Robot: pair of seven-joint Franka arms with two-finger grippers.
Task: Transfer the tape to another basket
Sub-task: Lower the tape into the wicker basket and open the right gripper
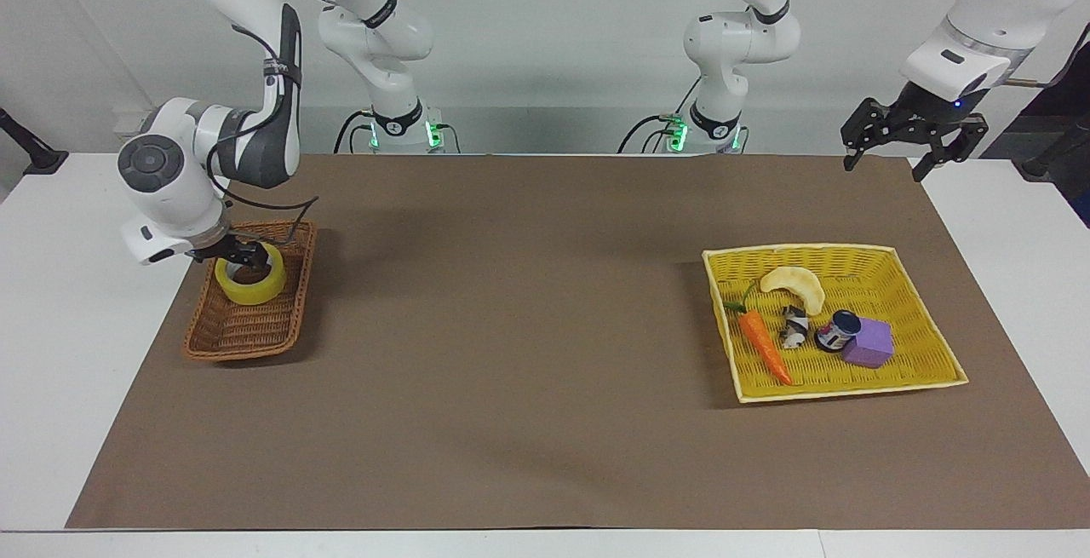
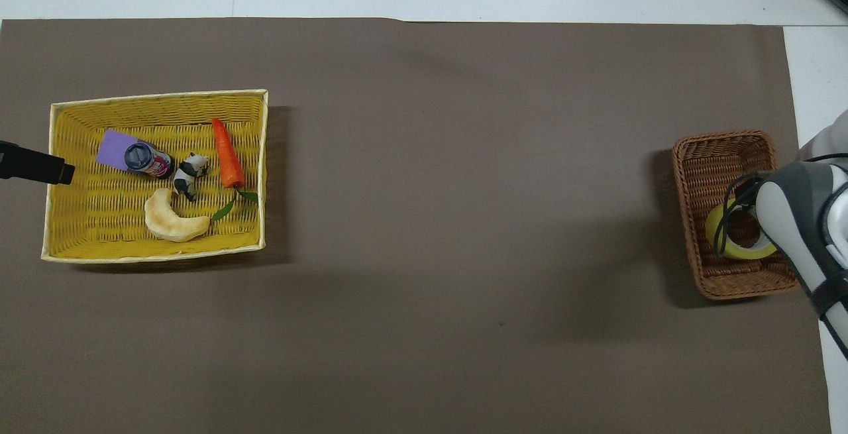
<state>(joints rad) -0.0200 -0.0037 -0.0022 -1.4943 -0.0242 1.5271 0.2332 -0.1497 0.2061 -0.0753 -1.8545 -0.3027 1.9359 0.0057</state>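
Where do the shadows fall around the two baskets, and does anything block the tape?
Facing view: the wicker basket and the yellow basket each cast a soft shadow toward the table's middle. Overhead view: same soft shadows; the right arm's grey link covers part of the tape.

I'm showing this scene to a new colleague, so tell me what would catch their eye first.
First, the yellow tape lying in the brown wicker basket at the right arm's end of the table, with the right tool at its core. Next, the bright yellow basket at the left arm's end, holding a carrot, a purple block and other small items. The left tool waits in the air, fingers spread.
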